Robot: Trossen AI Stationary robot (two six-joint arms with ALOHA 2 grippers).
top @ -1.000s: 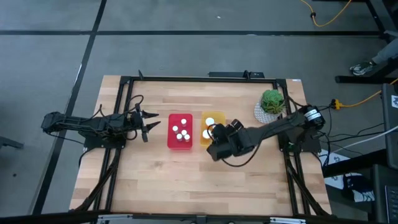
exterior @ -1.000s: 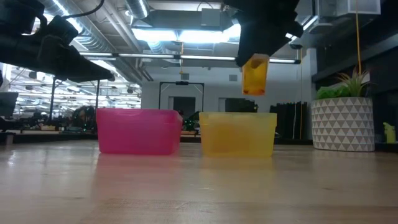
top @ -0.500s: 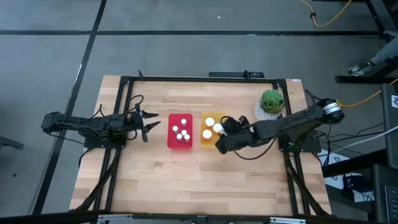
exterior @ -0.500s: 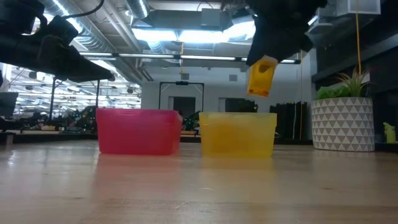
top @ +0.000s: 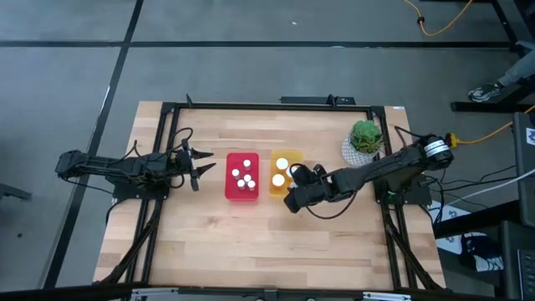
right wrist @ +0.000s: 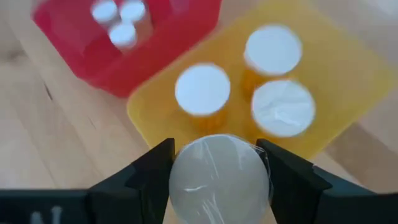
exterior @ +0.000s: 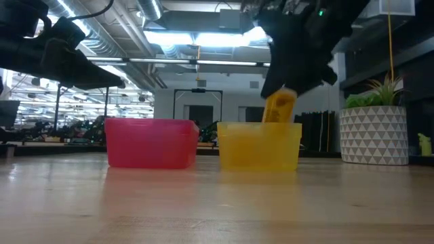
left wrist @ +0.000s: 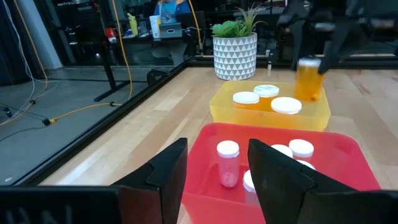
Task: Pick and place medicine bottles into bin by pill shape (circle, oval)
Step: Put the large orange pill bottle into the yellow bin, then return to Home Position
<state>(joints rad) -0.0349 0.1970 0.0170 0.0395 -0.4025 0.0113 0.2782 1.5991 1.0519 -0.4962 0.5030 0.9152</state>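
While the right gripper (right wrist: pixel 216 167) pinches the orange medicine bottle (exterior: pixel 279 108) by its white cap, one finger on each side, you have it hanging tilted just over the near edge of the yellow bin (top: pixel 285 173). Treat it as a light, rigid plastic vial with a smooth, likely slippery cap; the cap's sides are the sensible place to hold, and squeezing harder should not crush it (a loose pinch could let it swing).

Directly beyond the jaws, three white-capped orange bottles (right wrist: pixel 202 89) already stand in the yellow bin, so you have little free floor; aim for the gap nearest the jaws or the bottle may land on a cap and topple. Farther out, the red bin (top: pixel 242 176) stands just apart from the yellow one and holds smaller white-capped bottles (left wrist: pixel 227 162). Off to the other side stands the potted plant (top: pixel 364 140), clear of your path. Your left gripper (top: pixel 201 164) waits beyond the red bin, jaws spread and empty.
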